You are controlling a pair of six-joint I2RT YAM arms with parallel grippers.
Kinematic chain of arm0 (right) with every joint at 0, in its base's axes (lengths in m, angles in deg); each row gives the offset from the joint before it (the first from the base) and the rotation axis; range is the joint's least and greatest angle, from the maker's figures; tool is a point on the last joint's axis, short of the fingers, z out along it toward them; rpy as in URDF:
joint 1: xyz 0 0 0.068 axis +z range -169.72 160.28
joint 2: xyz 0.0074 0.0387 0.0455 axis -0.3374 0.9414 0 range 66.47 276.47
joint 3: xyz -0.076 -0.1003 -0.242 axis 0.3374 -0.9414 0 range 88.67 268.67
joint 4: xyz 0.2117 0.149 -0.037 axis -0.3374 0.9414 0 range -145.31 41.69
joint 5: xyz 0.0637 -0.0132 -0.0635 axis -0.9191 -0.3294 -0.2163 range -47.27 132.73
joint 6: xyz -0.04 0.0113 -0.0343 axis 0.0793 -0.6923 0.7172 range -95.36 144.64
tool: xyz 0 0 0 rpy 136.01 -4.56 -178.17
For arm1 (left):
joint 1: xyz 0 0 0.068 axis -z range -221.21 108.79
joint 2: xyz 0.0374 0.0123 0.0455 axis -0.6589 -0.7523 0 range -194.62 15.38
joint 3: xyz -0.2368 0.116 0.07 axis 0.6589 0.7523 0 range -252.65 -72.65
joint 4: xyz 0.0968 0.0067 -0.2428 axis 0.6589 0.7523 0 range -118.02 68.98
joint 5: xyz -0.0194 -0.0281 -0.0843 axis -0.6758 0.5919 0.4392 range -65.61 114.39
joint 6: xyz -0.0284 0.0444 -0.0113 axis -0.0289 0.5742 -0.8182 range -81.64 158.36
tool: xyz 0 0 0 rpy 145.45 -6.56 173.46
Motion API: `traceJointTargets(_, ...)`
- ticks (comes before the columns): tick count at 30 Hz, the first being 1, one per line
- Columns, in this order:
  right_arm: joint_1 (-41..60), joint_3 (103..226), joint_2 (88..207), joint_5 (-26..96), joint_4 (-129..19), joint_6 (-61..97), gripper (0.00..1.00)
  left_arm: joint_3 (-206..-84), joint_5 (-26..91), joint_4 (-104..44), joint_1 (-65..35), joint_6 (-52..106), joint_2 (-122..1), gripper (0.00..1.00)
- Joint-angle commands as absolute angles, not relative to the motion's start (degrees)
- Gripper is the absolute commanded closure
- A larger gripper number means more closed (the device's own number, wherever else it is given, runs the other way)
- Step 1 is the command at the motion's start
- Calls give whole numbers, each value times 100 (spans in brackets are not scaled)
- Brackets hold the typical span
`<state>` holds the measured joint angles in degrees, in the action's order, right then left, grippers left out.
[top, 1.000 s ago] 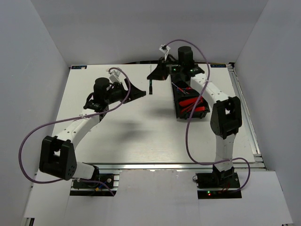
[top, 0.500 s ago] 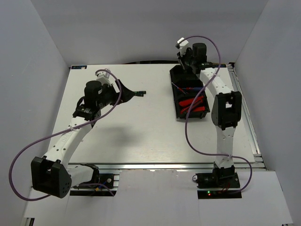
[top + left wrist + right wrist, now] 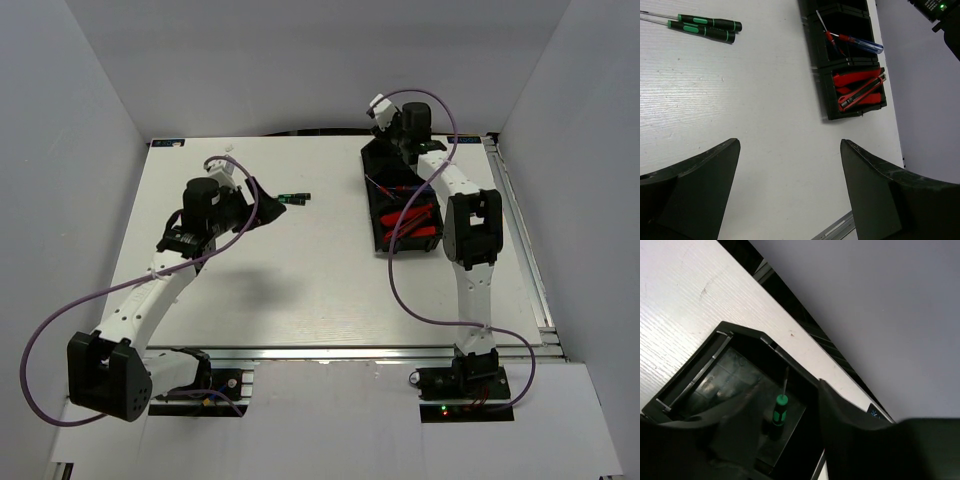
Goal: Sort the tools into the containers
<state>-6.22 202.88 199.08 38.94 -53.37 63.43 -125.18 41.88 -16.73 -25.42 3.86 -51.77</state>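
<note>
The containers are one black three-compartment tray (image 3: pixel 378 225) at the back right. My right gripper (image 3: pixel 390 148) hangs over its far compartment, open, with a black-and-green precision screwdriver (image 3: pixel 779 412) loose in the compartment between the spread fingers (image 3: pixel 845 415). The middle compartment holds a blue-handled and a red-handled screwdriver (image 3: pixel 852 41). Red-and-black knives (image 3: pixel 860 90) fill the near compartment. Two more black-and-green screwdrivers (image 3: pixel 705 27) lie side by side on the white table (image 3: pixel 296 197). My left gripper (image 3: pixel 270 198) is open and empty just left of them (image 3: pixel 789 145).
Purple cables (image 3: pixel 410 290) loop along both arms. A metal rail (image 3: pixel 525 240) runs along the table's right edge. White walls close in the left, back and right sides. The tray sits near the back right corner.
My right arm swung from the table's middle back to the tray's far compartment and opened, letting a green screwdriver go. The left gripper opened wider and drew back from the two screwdrivers.
</note>
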Motion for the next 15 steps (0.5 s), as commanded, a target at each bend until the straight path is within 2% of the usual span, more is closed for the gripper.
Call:
traceJointTargets(1, -654, 20424, 19708, 3807, -5584, 6367, 46, -12442, 4074, -1598, -2583, 365, -4948, 7)
traceJointTargets(4, -645, 20477, 19471, 3237, -5277, 6165, 34, -12381, 4074, -1616, -2583, 303, -4957, 7)
traceJointTargets(5, -645, 20494, 19366, 3044, -4980, 6112, 24, -12372, 4074, -1642, -2583, 277, -4983, 7)
traceJointTargets(8, -627, 20740, 19216, 1211, -3996, 6496, 11, -12345, 4100, -1703, -2583, 198, -5027, 7)
traceJointTargets(9, -601, 20793, 19198, 153, -3314, 6663, 10, -12336, 4109, -1721, -2583, 163, -5045, 7)
traceJointTargets(10, -566, 20854, 19189, -223, -3020, 6944, 11, -12336, 4109, -1739, -2583, 145, -5062, 7)
traceJointTargets(13, -198, 20715, 19189, -535, -2491, 7060, 14, -12310, 4091, -1756, -2592, -22, -5150, 9)
traceJointTargets(15, 84, 20670, 19267, -448, -2393, 7096, 20, -12292, 4039, -1730, -2592, -197, -5229, 13)
